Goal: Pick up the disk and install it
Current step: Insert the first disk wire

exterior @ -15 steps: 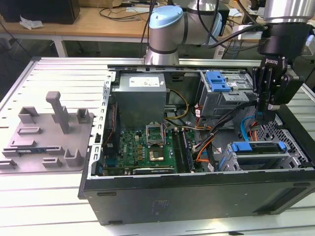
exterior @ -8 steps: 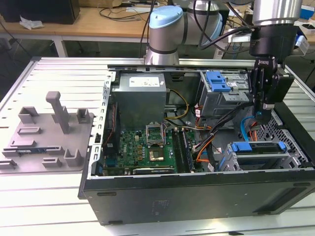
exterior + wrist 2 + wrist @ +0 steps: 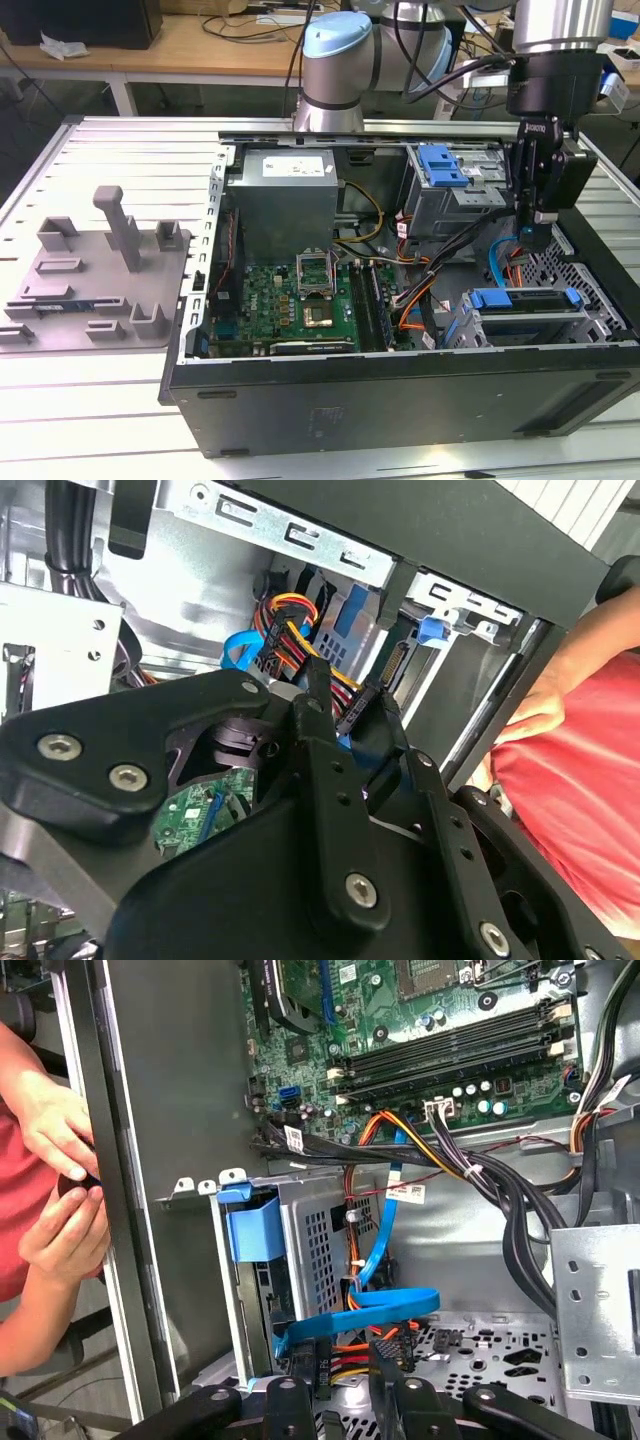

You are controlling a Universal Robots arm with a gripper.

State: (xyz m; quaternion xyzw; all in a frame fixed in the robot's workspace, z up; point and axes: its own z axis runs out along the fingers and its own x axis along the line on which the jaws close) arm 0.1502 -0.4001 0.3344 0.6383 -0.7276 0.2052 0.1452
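The flat silver disk in its blue plastic bracket (image 3: 525, 298) sat slotted into the low perforated metal drive cage (image 3: 520, 328); this stood in the open black computer case (image 3: 400, 400), at its near corner on the exterior view's right. In the first wrist view the disk (image 3: 255, 1228) stood edge-on, apart from the case's long side wall, so some room was left on that side. Above the cage the case lay open; inward, a flat blue ribbon cable (image 3: 385, 1305) and a bundle of black and orange wires (image 3: 420, 300) crowded the gap toward the green motherboard (image 3: 300, 290).

The black pincer (image 3: 531, 238) hung over the disk's far edge, apart from it; it stood between the low cage and a taller grey cage topped by a ridged blue latch (image 3: 443, 165), near the case's wall on the exterior view's right. A black connector with red, yellow and orange wires (image 3: 354, 712) lay right at the pincer's tip; whether the pincer was clamped on it or open, I cannot tell.

Outside the long wall a person's hands (image 3: 62, 1235) rested at the case's edge; the case stood on a slatted aluminium table (image 3: 100, 430).
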